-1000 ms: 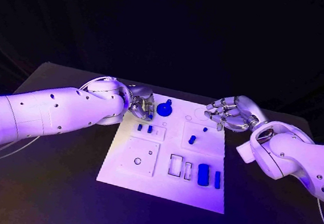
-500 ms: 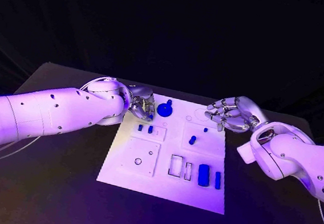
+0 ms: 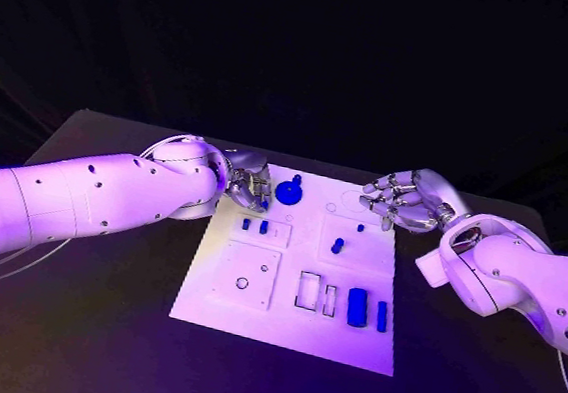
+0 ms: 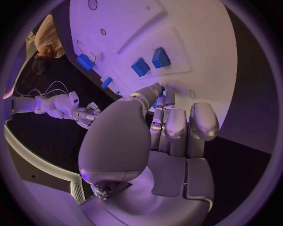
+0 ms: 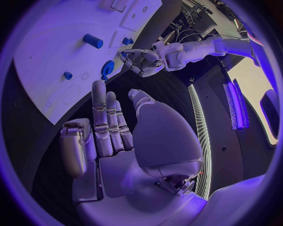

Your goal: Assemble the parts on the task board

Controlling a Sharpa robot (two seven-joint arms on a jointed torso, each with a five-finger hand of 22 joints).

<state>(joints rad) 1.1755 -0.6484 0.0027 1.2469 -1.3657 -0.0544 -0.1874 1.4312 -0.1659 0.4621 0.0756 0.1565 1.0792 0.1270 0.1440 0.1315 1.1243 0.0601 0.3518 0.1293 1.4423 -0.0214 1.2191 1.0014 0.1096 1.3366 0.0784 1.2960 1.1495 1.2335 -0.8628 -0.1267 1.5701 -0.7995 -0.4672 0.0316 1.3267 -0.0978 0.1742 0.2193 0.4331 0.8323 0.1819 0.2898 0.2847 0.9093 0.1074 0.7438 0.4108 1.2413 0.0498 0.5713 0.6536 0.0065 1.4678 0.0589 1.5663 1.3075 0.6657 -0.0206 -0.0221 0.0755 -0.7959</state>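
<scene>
We take the task board [image 3: 223,303] as landmark. Its far edge is crowded: the left hand [image 3: 246,182] sits at the far-left corner, just beside a flat blue gear part [image 3: 290,191]; the right hand [image 3: 401,200] hovers over the far-right corner. Between them we see a narrow gap. The board's near half carries only low blue parts [image 3: 358,306], and black table [image 3: 88,328] lies open on its near side.
</scene>
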